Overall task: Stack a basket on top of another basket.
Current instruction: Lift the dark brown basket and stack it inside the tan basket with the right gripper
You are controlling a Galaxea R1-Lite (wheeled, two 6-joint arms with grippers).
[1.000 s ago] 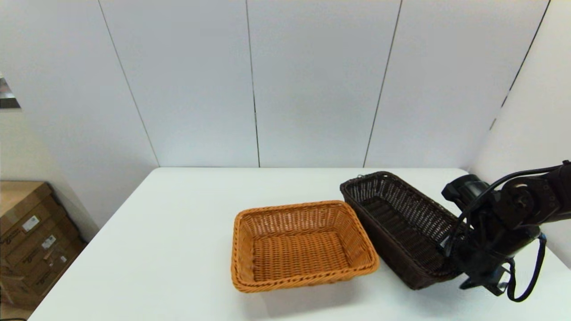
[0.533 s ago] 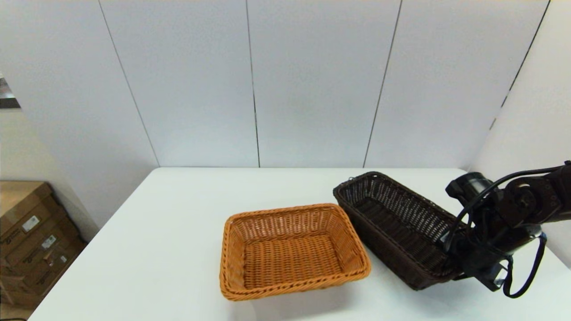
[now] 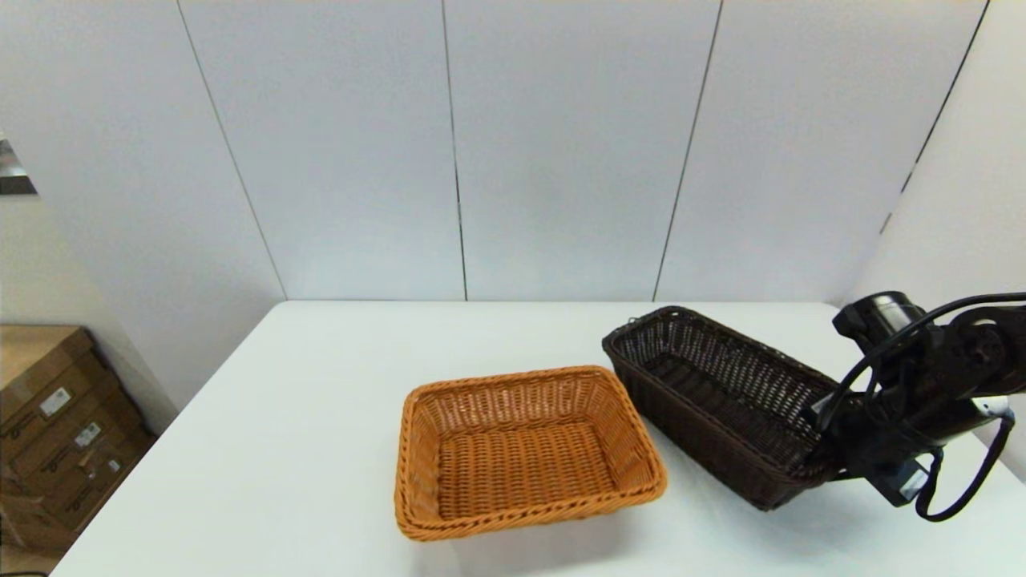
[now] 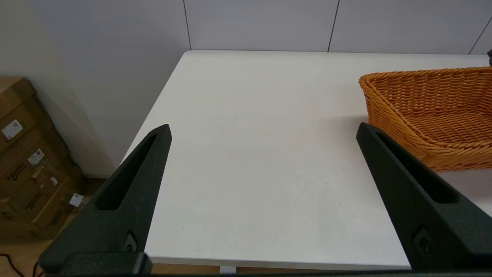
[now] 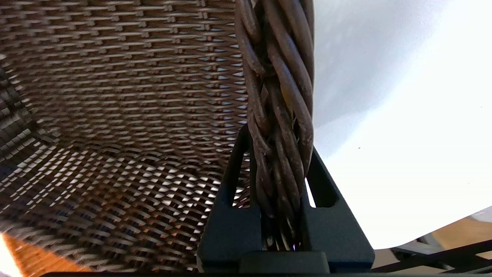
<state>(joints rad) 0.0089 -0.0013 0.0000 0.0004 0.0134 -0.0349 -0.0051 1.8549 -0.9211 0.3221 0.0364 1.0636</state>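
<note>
The dark brown basket [image 3: 721, 393] hangs tilted at the right of the table, its near end raised and a shadow under it. My right gripper [image 3: 830, 453] is shut on the braided rim of that near end. In the right wrist view the right gripper [image 5: 278, 142] clamps the rim with its fingers [image 5: 234, 181] either side, and the basket's openwork wall [image 5: 115, 96] fills the left, with white table to the right. The orange-tan basket [image 3: 521, 461] sits empty on the table just left of the dark one, apart from it. My left gripper [image 4: 263, 129] is open above the table's left front, with the orange-tan basket [image 4: 430, 96] off to one side.
The white table [image 3: 321, 417] has bare surface left of the baskets. Grey wall panels close off the back and right side. Cardboard boxes [image 3: 56, 425] stand on the floor beyond the table's left edge, and show in the left wrist view as cardboard boxes [image 4: 27, 161].
The orange-tan basket slid a little left and nearer a second ago, then stayed still. My right arm has since risen and drawn right, lifting the dark basket's near end.
</note>
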